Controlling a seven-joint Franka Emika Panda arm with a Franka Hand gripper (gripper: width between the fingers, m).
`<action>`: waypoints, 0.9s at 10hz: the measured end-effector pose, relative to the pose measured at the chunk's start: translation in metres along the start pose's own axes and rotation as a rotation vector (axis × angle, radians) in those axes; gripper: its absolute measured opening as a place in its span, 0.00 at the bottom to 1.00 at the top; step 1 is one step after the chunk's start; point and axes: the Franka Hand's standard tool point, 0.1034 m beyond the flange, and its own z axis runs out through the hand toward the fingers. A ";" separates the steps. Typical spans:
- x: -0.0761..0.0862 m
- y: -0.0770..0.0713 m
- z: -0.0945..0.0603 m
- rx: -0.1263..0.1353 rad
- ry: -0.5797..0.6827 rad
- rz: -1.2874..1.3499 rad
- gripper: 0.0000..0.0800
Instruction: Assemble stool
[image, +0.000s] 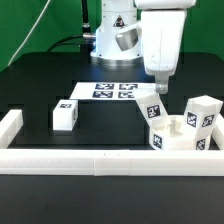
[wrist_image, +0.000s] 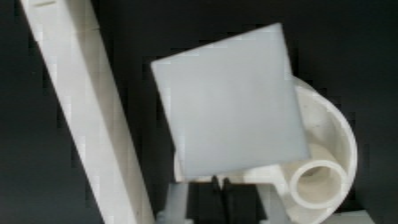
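My gripper (image: 157, 92) is shut on nothing, above a white stool leg (image: 154, 108) that leans tilted on the seat. The round white seat (image: 183, 143) lies by the front rail on the exterior view's right. One tagged leg (image: 203, 115) stands upright on it. The tilted leg leans at its left side. A third loose leg (image: 66, 115) lies on the table at the left. In the wrist view the tilted leg's flat face (wrist_image: 222, 105) fills the middle, above the dark fingers (wrist_image: 201, 198). The seat rim (wrist_image: 331, 125) and an open socket (wrist_image: 322, 186) show behind it.
A long white border rail (image: 100, 162) runs along the front and up the left side (image: 12, 125); it also shows in the wrist view (wrist_image: 80, 110). The marker board (image: 112, 90) lies flat at the back, in front of the robot base (image: 112, 35).
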 end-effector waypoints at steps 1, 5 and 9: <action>-0.001 0.000 -0.001 0.002 -0.001 0.005 0.00; -0.001 -0.001 0.000 0.004 -0.003 -0.012 0.28; -0.001 0.000 0.001 -0.002 -0.018 -0.074 0.79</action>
